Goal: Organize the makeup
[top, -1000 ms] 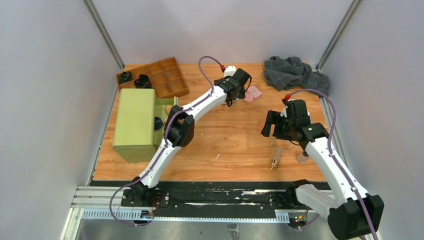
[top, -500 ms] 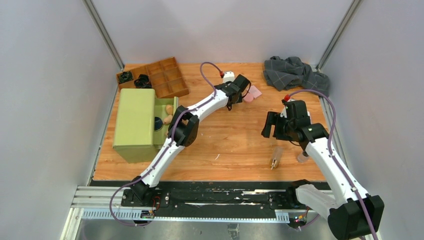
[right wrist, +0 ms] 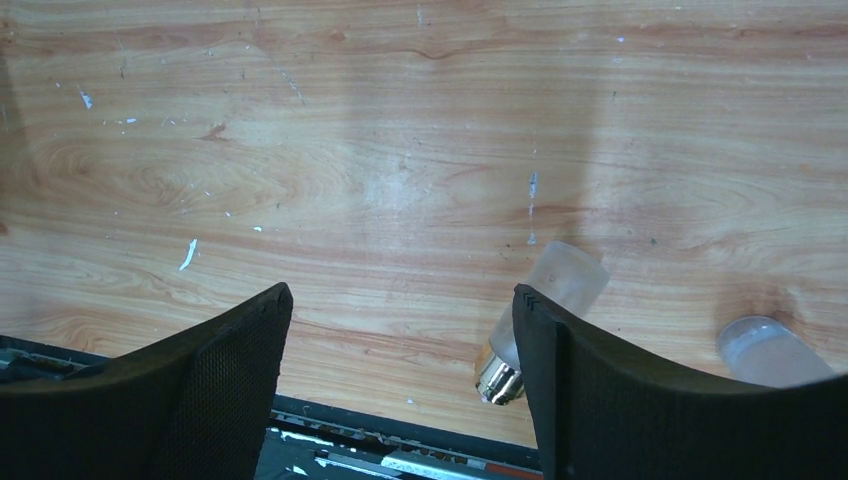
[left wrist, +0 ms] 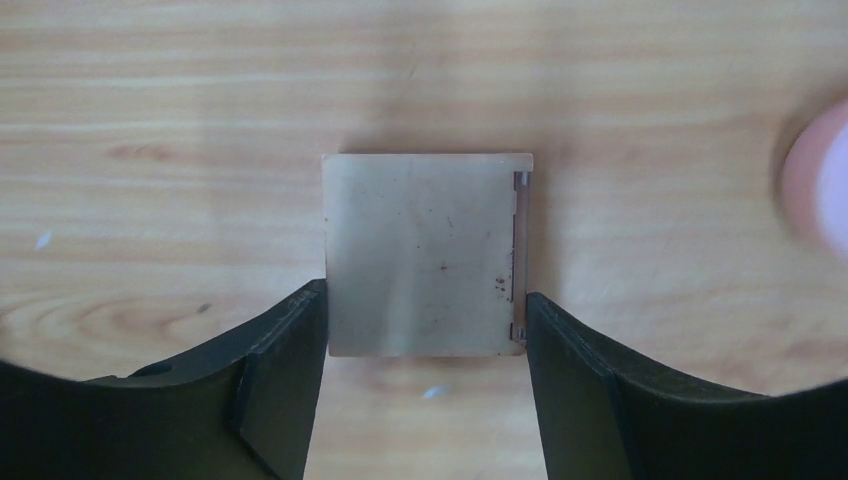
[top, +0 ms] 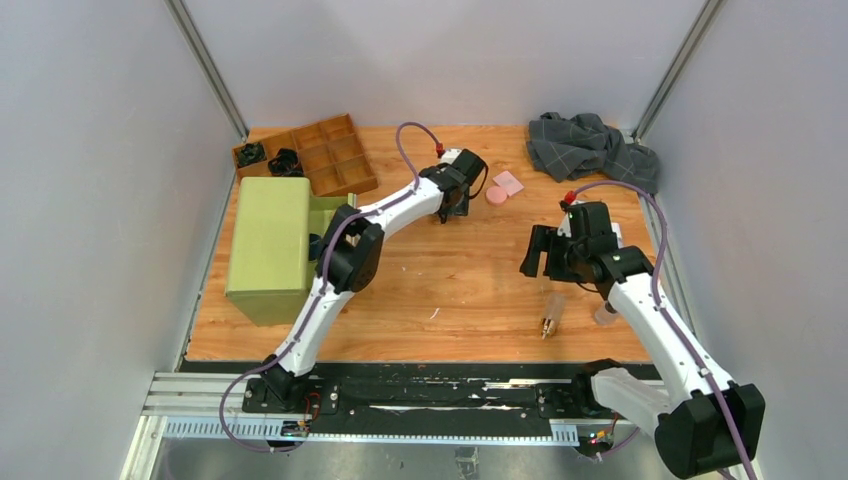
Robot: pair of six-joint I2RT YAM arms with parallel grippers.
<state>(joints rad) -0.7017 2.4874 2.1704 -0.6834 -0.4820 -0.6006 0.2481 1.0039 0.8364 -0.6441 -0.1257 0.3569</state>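
Note:
In the left wrist view my left gripper (left wrist: 425, 298) has its fingers against both sides of a tan square pad (left wrist: 425, 250), held just over the wood. In the top view this gripper (top: 455, 197) is left of a pink disc (top: 495, 196) and a pink square pad (top: 508, 182). The disc shows blurred in the wrist view (left wrist: 820, 190). My right gripper (top: 541, 250) is open and empty above the table (right wrist: 400, 296). A clear tube with a silver end (right wrist: 545, 300) lies by its right finger, and shows in the top view (top: 550, 312).
A brown compartment tray (top: 345, 160) holding black items (top: 285, 160) stands at the back left. An olive green box (top: 268, 248) is on the left. A grey checked cloth (top: 590, 145) lies at the back right. A small clear piece (top: 605, 315) lies near the right arm.
My left gripper has pulled back and to the left, away from the pink pad and disc, which now lie uncovered. The right arm has shifted only slightly.

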